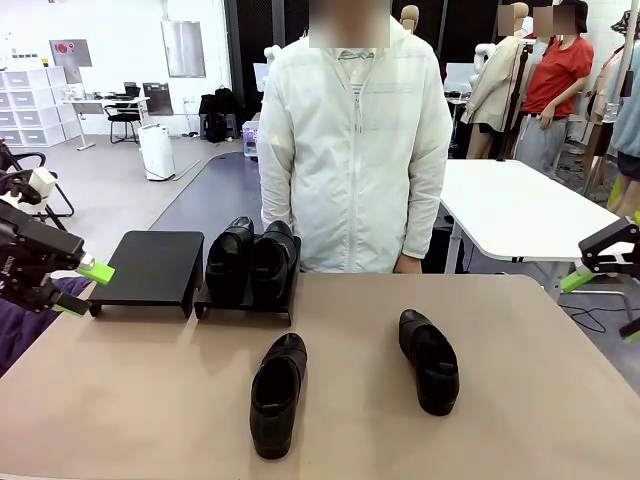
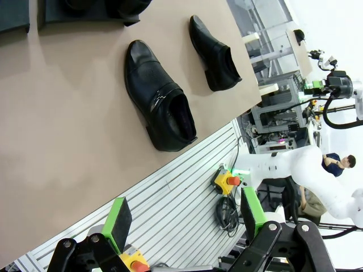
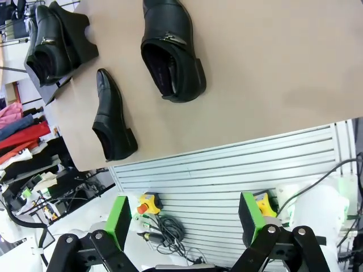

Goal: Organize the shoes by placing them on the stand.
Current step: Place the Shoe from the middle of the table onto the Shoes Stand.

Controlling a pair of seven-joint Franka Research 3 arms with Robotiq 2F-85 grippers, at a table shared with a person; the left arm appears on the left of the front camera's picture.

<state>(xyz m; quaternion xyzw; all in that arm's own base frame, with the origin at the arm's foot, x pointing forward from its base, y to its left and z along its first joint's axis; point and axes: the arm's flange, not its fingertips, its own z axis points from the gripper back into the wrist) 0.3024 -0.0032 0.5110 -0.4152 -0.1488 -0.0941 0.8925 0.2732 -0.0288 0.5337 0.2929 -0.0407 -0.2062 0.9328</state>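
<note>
Left stand sat beside right stand, table's far side; shoe pair on right stand; left shoe, right shoe nearer, apart.

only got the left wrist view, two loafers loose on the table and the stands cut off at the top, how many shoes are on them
Observer: Two loafers sit side by side on the stand nearer the table's middle.
Operator: and the other stand
Observer: The second stand, to the robot's left of it, holds no shoes.
Operator: where's the right gripper
Observer: The right gripper hangs open at the robot's far right, well clear of both loose loafers, holding nothing.
</note>
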